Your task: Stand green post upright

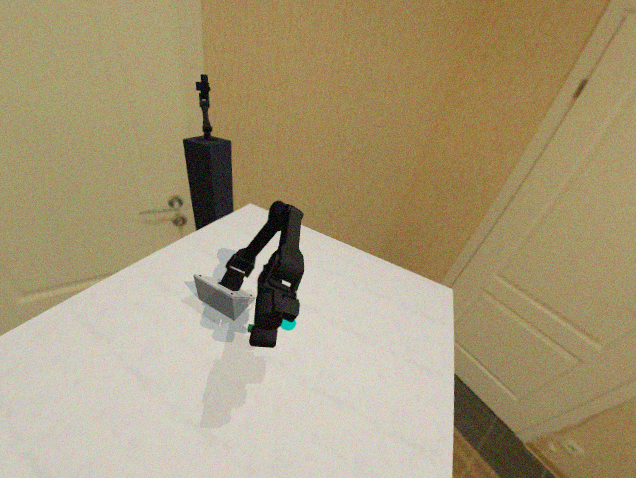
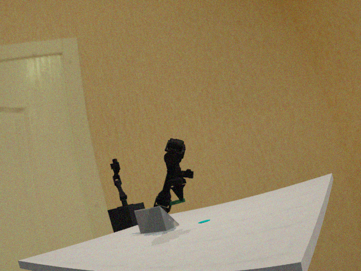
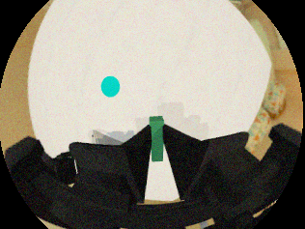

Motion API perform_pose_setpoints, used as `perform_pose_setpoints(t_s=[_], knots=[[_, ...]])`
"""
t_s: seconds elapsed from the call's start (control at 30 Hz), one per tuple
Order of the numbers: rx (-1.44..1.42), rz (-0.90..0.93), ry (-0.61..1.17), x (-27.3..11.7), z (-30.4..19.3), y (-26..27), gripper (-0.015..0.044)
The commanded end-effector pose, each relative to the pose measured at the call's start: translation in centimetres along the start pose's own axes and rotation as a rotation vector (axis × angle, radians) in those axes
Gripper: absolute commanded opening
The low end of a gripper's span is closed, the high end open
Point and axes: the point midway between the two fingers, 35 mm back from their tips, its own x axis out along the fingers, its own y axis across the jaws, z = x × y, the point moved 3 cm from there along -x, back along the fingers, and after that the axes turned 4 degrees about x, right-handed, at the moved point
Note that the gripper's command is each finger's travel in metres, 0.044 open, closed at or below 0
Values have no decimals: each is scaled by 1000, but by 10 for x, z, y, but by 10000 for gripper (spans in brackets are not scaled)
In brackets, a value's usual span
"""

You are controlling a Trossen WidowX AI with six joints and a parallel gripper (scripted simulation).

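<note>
Above table (image 2: pixel 262 221) | claw (image 3: pixel 155 154) grips green post (image 3: pixel 155 137) – cyan circle (image 1: pixel 289 324) half-hidden

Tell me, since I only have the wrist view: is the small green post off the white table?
Observer: Yes. From the exterior view, the small green post hangs above the white table, clamped in the black pincer.
Operator: Is it upright?
Observer: No, it lies nearly level there.
Operator: And the flat cyan circle?
Observer: The flat cyan circle lies on the table, lower than the post and to its right in that view, with nothing on it.
</note>
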Motion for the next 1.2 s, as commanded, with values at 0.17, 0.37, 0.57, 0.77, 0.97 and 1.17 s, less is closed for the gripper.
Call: perform_pose_setpoints(t_s=[0.17, 0.37, 0.57, 0.77, 0.97, 1.17], knots=[[181, 9, 0, -3, 14, 24, 22], [308, 10, 0, -6, 23, 40, 22], [435, 11, 1, -8, 32, 58, 22], [562, 13, 2, -9, 39, 75, 22], [689, 16, 3, -10, 46, 93, 22], [816, 19, 5, -11, 52, 111, 22]])
